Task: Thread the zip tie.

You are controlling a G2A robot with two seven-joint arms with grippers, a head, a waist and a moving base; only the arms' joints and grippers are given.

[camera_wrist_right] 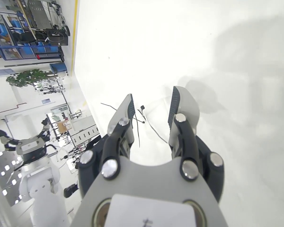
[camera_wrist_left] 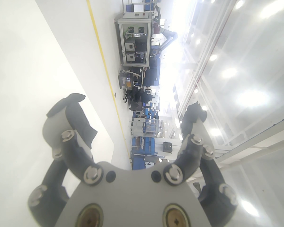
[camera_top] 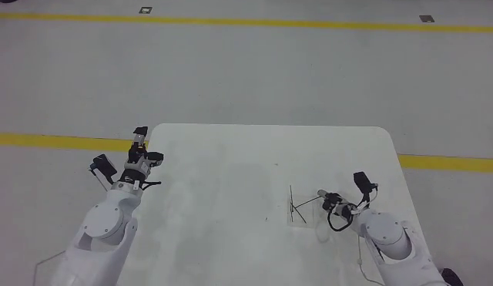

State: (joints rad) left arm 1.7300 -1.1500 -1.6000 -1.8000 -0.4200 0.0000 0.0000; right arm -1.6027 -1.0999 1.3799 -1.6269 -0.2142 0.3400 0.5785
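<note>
The zip tie (camera_top: pixel 293 205) lies flat on the white table (camera_top: pixel 231 155), right of its middle and toward the near edge. It shows as thin black strands crossing one another, and whether they are one tie or several cannot be told. The right gripper (camera_top: pixel 322 196) sits low over the table just to the right of the strands, pointing left at them. In the right wrist view its fingers (camera_wrist_right: pixel 130 109) stand moderately apart with nothing held, and the zip tie (camera_wrist_right: pixel 137 128) lies on the table (camera_wrist_right: pixel 156 36) in line with the gap, one strand passing behind a finger; whether it touches cannot be told. The left gripper (camera_top: pixel 143 146) is at the table's left edge, well apart from the tie. In the left wrist view, the left gripper (camera_wrist_left: pixel 132 112) is spread wide and empty, beside the table (camera_wrist_left: pixel 14 72) edge.
</note>
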